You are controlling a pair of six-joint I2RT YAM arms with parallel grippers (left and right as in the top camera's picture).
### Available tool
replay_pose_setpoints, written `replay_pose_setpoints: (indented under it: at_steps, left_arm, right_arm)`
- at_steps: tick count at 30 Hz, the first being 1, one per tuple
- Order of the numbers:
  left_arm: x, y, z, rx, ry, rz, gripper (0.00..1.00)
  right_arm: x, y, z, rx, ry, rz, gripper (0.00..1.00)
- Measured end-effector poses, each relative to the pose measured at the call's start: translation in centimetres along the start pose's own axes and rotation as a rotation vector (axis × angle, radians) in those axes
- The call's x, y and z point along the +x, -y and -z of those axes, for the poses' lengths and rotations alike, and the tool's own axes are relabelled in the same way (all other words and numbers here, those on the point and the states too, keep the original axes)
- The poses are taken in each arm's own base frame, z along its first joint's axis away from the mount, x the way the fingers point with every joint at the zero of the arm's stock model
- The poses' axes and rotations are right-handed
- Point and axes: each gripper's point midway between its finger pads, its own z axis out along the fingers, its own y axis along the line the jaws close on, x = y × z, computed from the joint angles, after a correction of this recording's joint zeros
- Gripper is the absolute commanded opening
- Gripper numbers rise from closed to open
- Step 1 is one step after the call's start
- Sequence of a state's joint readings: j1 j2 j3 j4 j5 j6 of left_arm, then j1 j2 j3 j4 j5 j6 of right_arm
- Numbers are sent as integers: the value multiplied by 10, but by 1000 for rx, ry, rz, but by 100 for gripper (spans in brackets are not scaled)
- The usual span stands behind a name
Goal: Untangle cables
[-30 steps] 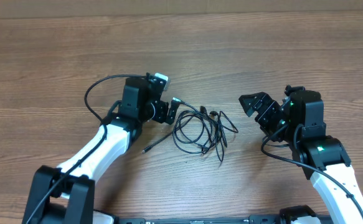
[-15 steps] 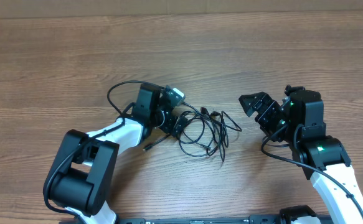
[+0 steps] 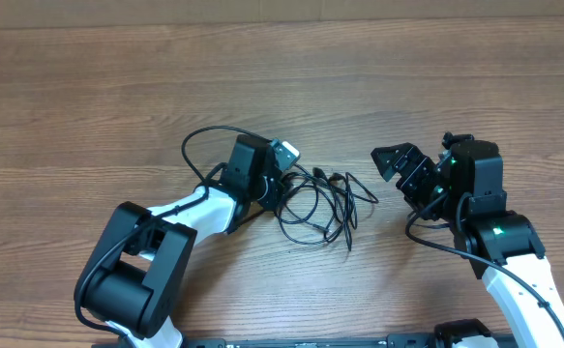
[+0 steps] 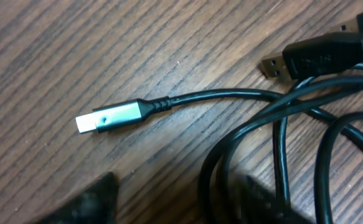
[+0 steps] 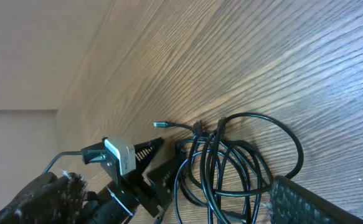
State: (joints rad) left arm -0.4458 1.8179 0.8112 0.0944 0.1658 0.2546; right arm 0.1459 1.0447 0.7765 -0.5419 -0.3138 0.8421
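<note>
The cables (image 3: 332, 208) are thin black cords lying in a loose tangle of loops on the wooden table, between the two arms. My left gripper (image 3: 283, 186) is open at the bundle's left edge, low over the table. In the left wrist view its fingertips (image 4: 178, 202) straddle a few black strands (image 4: 281, 155); a silver plug tip (image 4: 106, 118) and a black USB plug (image 4: 312, 53) lie just ahead. My right gripper (image 3: 395, 164) is open and empty, right of the bundle and apart from it. The right wrist view shows the loops (image 5: 231, 162) and the left gripper (image 5: 162, 168).
The wooden table (image 3: 117, 87) fills the view. The left arm's own thick black wire (image 3: 209, 140) arcs behind its wrist. The table's far edge meets a tan wall (image 3: 359, 10).
My left arm has swung to the right and its gripper has reached the left edge of the cable bundle. The right arm has not moved.
</note>
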Motion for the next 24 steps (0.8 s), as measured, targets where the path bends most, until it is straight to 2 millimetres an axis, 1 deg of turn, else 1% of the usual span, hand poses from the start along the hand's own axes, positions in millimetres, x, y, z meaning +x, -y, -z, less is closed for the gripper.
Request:
replay_pose_setpoints:
  at_steps: [6, 7, 9, 10, 11, 12, 14, 15, 17, 18, 19, 21, 22, 23, 24]
  left_arm:
    - [-4, 2, 1, 13, 17, 9, 4]
    - [-7, 2, 3, 14, 25, 8, 4]
    - [-24, 1, 18, 4, 75, -1, 4]
    - [-37, 0, 30, -4, 115, -9, 4]
    - [-62, -3, 54, -25, 199, -24, 4]
    - [-79, -3, 73, -39, 257, -35, 4]
    - [-110, -2, 116, -59, 383, -57, 4]
    - [-125, 0, 139, -65, 451, -71, 4]
    - [-147, 6, 182, -69, 569, -100, 4]
    - [-156, 10, 203, -66, 624, -114, 4]
    - [-160, 14, 217, -63, 659, -121, 4]
    - [-166, 20, 239, -49, 715, -122, 4]
    - [-168, 21, 245, -44, 729, -125, 4]
    - [-170, 25, 256, -38, 757, -132, 4]
    - [-171, 26, 261, -36, 768, -133, 8]
  right_arm:
    - [0, 0, 0, 0, -1, -1, 94]
    - [0, 0, 0, 0, 0, 0, 94]
    - [0, 0, 0, 0, -1, 0, 94]
    - [0, -1, 0, -7, -4, 7, 95]
    - [1, -3, 0, -15, -8, 14, 95]
    - [1, -6, 0, -31, -12, 34, 95]
    - [2, -16, 1, -79, -20, 82, 95]
    - [3, -22, 1, -109, -30, 112, 95]
    - [8, -32, 3, -165, -57, 177, 95]
    - [11, -36, 4, -188, -71, 204, 95]
    - [13, -38, 4, -202, -83, 222, 95]
    - [17, -41, 5, -223, -100, 249, 95]
    - [18, -42, 5, -226, -103, 252, 95]
    - [19, -43, 6, -233, -109, 262, 95]
    - [19, -43, 6, -235, -111, 264, 95]
